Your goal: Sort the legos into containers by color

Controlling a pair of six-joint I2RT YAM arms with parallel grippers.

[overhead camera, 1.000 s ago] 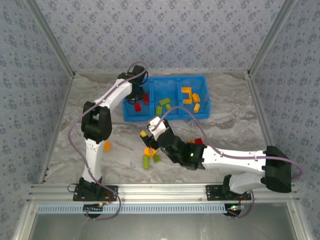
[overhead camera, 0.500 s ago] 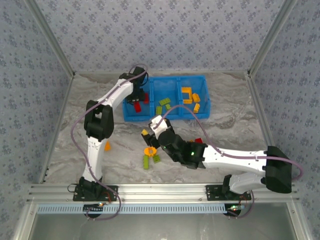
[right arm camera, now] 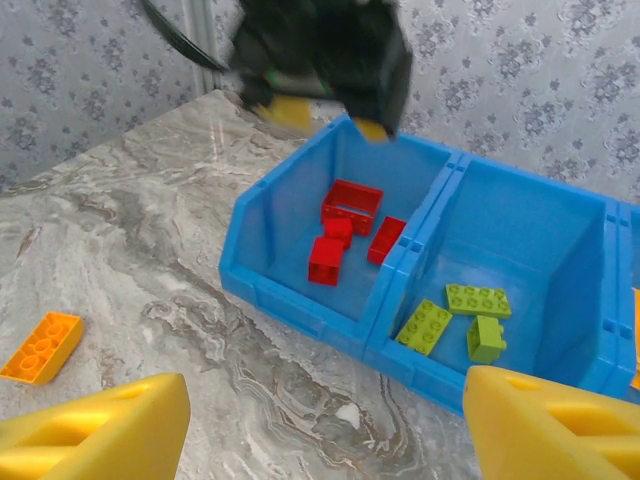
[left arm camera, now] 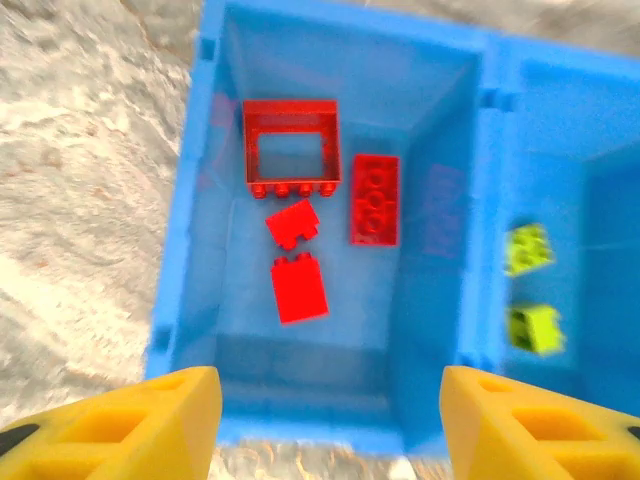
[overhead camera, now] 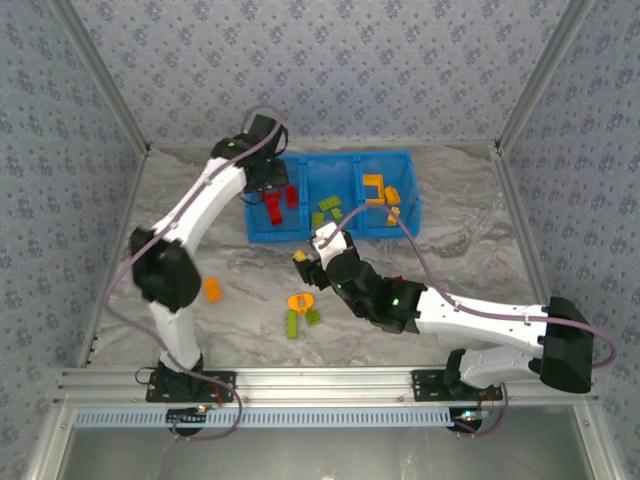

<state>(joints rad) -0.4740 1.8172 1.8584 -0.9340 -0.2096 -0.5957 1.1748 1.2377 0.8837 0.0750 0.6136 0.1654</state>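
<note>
The blue bin (overhead camera: 408, 212) stands at the back of the table. Its left compartment (left arm camera: 420, 150) holds several red legos: an open frame (left arm camera: 290, 160), a flat brick (left arm camera: 374, 198) and two small ones (left arm camera: 299, 290). Green legos (right arm camera: 478, 300) lie in the middle compartment, orange ones (overhead camera: 375, 188) in the right. My left gripper (left arm camera: 325, 420) hangs open over the left compartment's near wall, nothing between its fingers. My right gripper (right arm camera: 325, 430) is open and empty above bare table in front of the bin. An orange ring (overhead camera: 299, 300) and two green bricks (overhead camera: 292, 322) lie on the table.
A loose orange brick (overhead camera: 212, 289) lies on the table left of centre, also at the left in the right wrist view (right arm camera: 40, 346). The left arm's wrist (right arm camera: 320, 60) hangs above the bin's far left corner. Patterned walls enclose the table.
My left gripper has opened and lifted back from the left compartment, leaving a red brick lying there; its elbow swung left. My right gripper has moved a little toward the bin.
</note>
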